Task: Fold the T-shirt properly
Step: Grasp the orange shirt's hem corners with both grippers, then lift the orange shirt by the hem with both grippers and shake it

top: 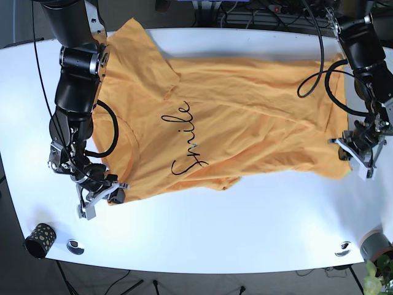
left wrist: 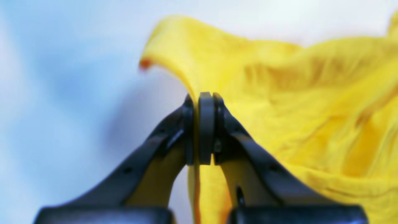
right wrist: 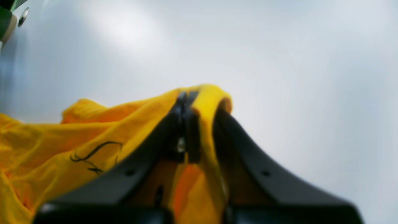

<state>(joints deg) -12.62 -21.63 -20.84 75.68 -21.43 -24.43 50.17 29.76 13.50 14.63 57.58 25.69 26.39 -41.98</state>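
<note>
The white worktop (top: 233,221) carries a yellow-orange T-shirt (top: 245,117), spread wide from about nine o'clock across to three o'clock and reaching up toward twelve, its front up with a black script word showing. The cloth lies rumpled, with creases across the middle. At seven o'clock, near the worktop's edge, stands a small dark cup with pale dots (top: 40,238), and just beside it a small round metal fitting (top: 75,246). A second round metal fitting (top: 343,248) sits at five o'clock.
</note>
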